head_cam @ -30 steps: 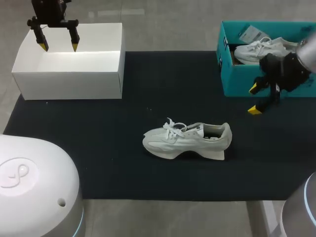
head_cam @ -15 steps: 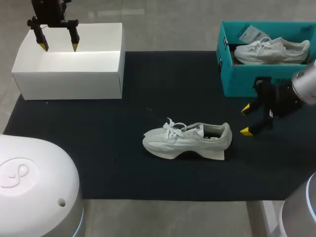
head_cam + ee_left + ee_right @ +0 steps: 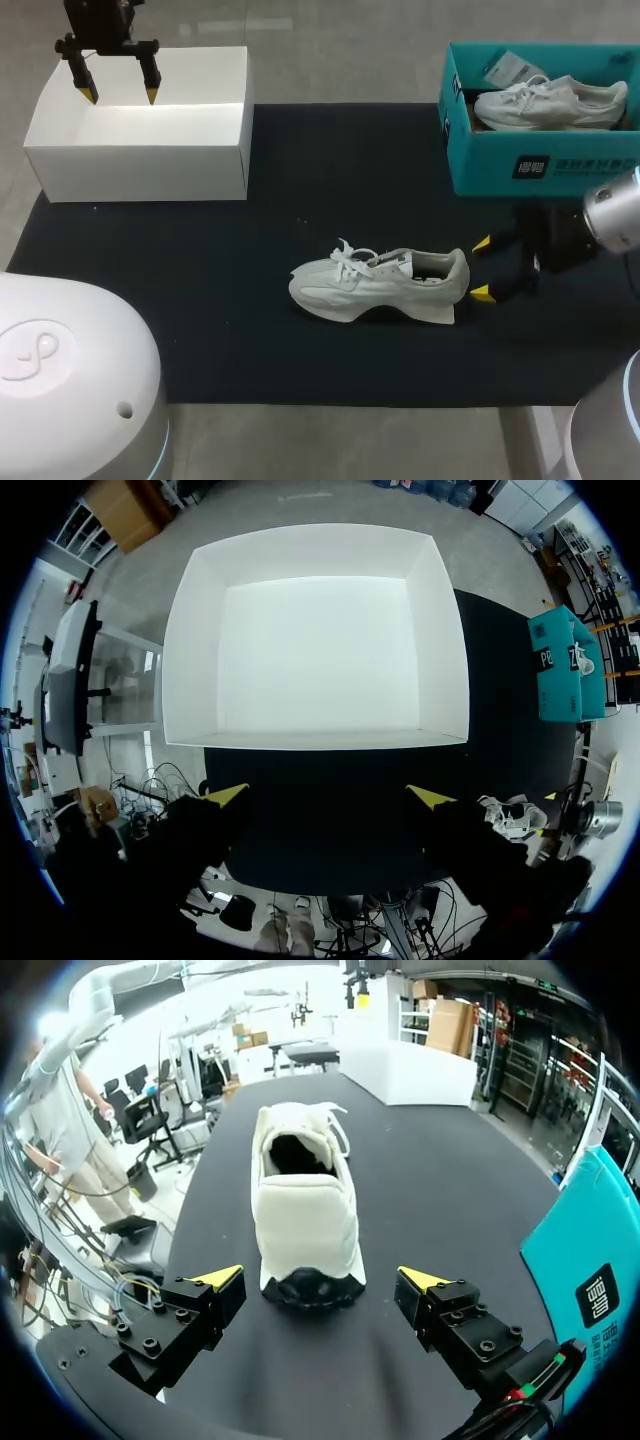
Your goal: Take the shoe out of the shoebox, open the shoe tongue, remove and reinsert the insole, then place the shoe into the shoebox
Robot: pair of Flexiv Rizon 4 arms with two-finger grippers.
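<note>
Both fingers point(image 3: 482, 243) of the right gripper point(image 3: 481, 268) stand wide apart, empty, just behind the heel of the cream lace-up sneaker point(image 3: 380, 282), which sits upright on the black table mat point(image 3: 200, 290) — already out of the teal cardboard shoebox point(image 3: 540, 165). Opening the tongue looks like the step in hand: next, those fingers should close on the heel to steady the shoe, while the left gripper point(image 3: 119, 95), spread and empty above the open white cardboard box point(image 3: 140, 160), must cross to the laces.
</note>
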